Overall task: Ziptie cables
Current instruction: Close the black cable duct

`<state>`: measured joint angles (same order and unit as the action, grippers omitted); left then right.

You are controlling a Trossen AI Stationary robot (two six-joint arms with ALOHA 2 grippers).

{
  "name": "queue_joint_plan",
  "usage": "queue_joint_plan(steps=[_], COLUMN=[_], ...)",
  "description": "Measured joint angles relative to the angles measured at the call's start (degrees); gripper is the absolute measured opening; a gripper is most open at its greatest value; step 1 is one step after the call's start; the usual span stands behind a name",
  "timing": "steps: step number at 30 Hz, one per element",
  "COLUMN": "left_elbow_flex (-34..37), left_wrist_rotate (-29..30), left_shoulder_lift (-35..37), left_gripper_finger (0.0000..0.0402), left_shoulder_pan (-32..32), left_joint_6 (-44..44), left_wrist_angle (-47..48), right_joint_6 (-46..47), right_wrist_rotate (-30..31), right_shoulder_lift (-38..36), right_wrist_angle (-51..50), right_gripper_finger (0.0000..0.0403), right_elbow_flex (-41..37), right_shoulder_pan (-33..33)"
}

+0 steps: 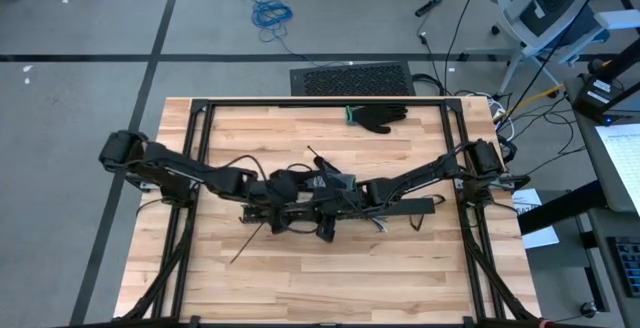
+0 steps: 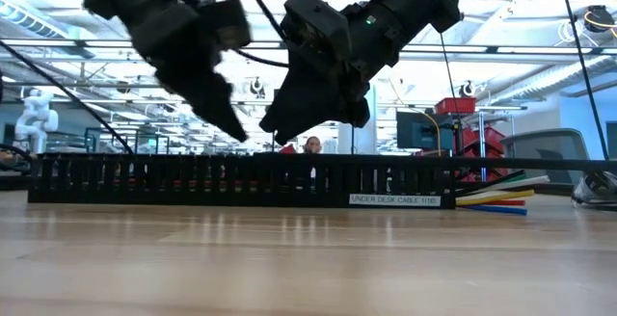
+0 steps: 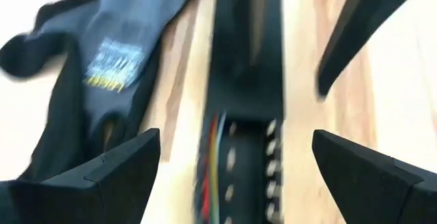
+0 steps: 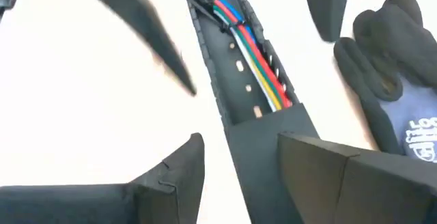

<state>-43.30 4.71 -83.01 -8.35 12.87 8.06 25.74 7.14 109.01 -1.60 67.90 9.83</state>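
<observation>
Both grippers hung above black channel (image 4: 235, 80), near table middle. Left gripper (image 3: 235, 166) spread wide, held nothing. Right gripper (image 4: 239, 162) partly open, also empty, channel straight under its gap. Cables (image 4: 249, 53) lay inside channel, just ahead of right fingers, black tie (image 4: 222, 26) across them, likely keeping bundle tidy. Glove (image 4: 396, 80) lay beside.

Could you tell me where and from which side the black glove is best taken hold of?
Probably at the cuff edge of the black glove, coming straight down from above. It lies flat and limp on the wooden table, apart from the slotted channel, so a thin edge suits a pinch better than the broad palm.
</observation>
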Motion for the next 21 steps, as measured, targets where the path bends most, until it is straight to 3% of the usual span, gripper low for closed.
queue_joint_plan(steps=[5,8,15,21], left_elbow_flex=[5.02,6.31,6.49,6.59], left_wrist_rotate=[0.44,0.57,1.27,-1.74], left_shoulder_lift=[2.75,2.94,-0.41,-4.49], left_gripper_finger=[0.0373,0.0373,0.0373,0.0373], left_shoulder_pan=[-1.36,-1.52,-1.54,-1.76], left_joint_6=[2.60,3.78,3.36,3.29], left_wrist_angle=[1.67,-2.21,-4.73,-7.00], right_joint_6=[-1.36,-1.51,-1.49,-1.36], right_wrist_rotate=[-0.03,0.01,0.02,0.04], right_shoulder_lift=[-0.46,-0.77,-1.03,-1.03], right_wrist_angle=[-0.29,0.03,-0.39,-0.36], right_gripper_finger=[0.0171,0.0171,0.0171,0.0171], right_elbow_flex=[0.00,-0.02,-0.02,-0.02], right_shoulder_pan=[0.04,0.04,-0.04,-0.07])
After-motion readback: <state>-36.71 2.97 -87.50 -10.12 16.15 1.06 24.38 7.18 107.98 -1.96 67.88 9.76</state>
